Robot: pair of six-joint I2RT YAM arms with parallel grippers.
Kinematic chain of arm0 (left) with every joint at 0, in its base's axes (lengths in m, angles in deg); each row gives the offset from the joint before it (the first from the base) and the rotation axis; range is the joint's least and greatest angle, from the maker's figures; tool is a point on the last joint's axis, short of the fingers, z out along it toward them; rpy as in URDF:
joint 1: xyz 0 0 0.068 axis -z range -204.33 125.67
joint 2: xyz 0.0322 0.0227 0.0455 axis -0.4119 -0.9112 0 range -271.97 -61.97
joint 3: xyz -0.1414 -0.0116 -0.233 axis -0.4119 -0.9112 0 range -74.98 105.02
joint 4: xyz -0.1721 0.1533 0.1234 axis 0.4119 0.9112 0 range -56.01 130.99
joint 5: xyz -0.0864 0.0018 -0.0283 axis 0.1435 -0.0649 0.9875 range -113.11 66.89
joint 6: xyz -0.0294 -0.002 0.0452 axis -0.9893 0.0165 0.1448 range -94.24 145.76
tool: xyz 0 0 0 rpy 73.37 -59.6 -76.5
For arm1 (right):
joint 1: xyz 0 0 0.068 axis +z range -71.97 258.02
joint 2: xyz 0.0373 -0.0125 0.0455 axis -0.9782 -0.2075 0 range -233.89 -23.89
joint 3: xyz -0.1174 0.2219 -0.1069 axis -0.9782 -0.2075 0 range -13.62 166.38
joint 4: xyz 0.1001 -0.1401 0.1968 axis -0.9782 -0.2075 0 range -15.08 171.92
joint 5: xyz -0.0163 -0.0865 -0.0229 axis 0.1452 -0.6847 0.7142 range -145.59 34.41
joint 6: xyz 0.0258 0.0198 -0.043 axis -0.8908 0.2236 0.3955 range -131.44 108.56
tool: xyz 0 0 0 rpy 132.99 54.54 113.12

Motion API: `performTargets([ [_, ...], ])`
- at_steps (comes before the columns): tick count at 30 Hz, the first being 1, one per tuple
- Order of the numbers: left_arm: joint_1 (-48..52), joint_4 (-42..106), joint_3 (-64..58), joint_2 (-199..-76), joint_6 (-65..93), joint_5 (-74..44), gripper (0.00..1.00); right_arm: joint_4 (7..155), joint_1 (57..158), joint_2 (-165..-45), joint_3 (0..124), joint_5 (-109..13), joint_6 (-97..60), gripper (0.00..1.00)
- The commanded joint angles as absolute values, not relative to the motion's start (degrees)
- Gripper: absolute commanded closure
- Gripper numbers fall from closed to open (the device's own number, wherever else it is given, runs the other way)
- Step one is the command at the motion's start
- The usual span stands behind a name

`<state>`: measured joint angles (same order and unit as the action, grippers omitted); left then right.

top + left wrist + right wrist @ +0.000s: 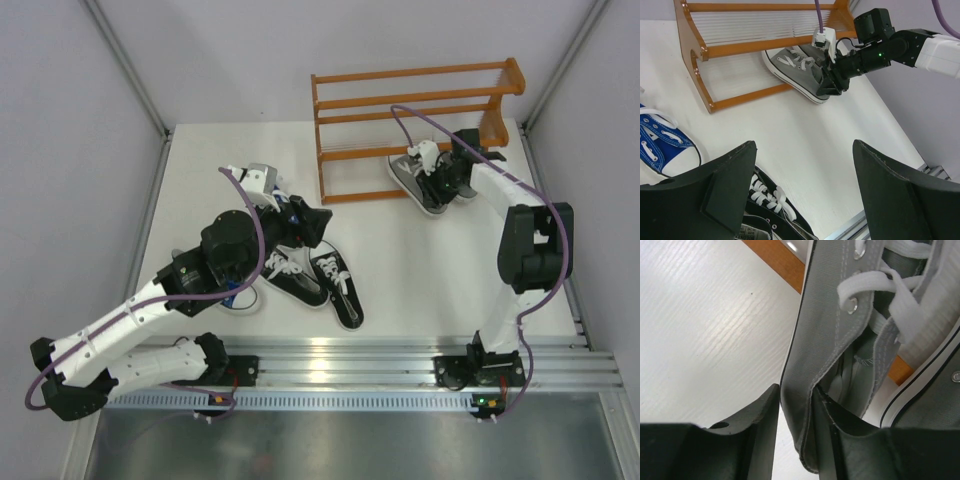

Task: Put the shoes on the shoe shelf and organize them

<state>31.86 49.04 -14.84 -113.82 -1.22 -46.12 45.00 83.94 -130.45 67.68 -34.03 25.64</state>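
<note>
The right fingers (pixel 765 425) are closing on the side wall of a grey sneaker (pixel 820 340): one finger outside the canvas, the other down inside the shoe's opening. Just past the fingertips the sneaker lies across the low front rail of the shoe shelf (pixel 740 45), toe pointing in under the tiers. The second grey sneaker (pixel 940 390) sits close against the far side of the inner finger; whether the two touch cannot be told.

The left fingers (pixel 725 190) stand wide apart, holding nothing. Below them lie the black sneakers (pixel 770 200) on the worktop (pixel 805 135). A blue sneaker (pixel 660 145) is off to the outer side of one finger. All three are well apart from the shelf.

The pinch looks like the weak point. It will hold only a thin fold of soft canvas near the heel, so on a lift the heavier rubber sole would likely sag toe-down and pivot in the grip, or the cloth could creep out between the fingers. A drooping toe could catch the front rail or a slat and jam, and pushing on might shove the whole shelf back. The loose white laces by the fingertips might snag on a rail. The neighbouring grey sneaker is close enough that it could be dragged or tipped as this one moves.
</note>
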Motion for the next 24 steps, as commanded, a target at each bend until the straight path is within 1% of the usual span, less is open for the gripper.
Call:
performTargets([
  [1, 31.7, 46.4, -15.3, -113.0, -1.6, -46.1, 0.17, 48.3, 84.9, -131.2, 67.3, -34.8, 25.9, 0.69],
  [2, 31.7, 46.4, -15.3, -113.0, -1.5, -46.1, 0.17, 48.7, 84.9, -130.9, 67.2, -34.9, 25.5, 0.78],
  [7, 31.7, 46.4, -15.3, -112.8, -1.5, -46.3, 0.17, 52.4, 84.8, -128.9, 66.0, -35.2, 22.1, 0.91],
  [8, 31.7, 46.5, -15.3, -112.8, -1.5, -46.2, 0.17, 53.3, 84.8, -128.0, 65.7, -35.1, 19.7, 0.98],
  [9, 31.7, 46.4, -15.3, -112.8, -1.4, -46.2, 0.17, 54.4, 84.5, -127.2, 65.1, -35.2, 17.9, 1.0],
  [13, 31.7, 46.4, -15.2, -112.7, -1.5, -46.3, 0.17, 62.9, 84.4, -123.3, 60.7, -36.7, 11.6, 1.0],
  [17, 31.7, 46.4, -15.0, -112.9, -1.3, -46.1, 0.17, 65.8, 84.4, -121.5, 60.3, -38.5, 7.4, 1.0],
  [24, 31.7, 46.4, -14.2, -114.0, -1.0, -45.8, 0.17, 67.5, 84.3, -123.7, 63.2, -40.3, 5.9, 1.0],
])
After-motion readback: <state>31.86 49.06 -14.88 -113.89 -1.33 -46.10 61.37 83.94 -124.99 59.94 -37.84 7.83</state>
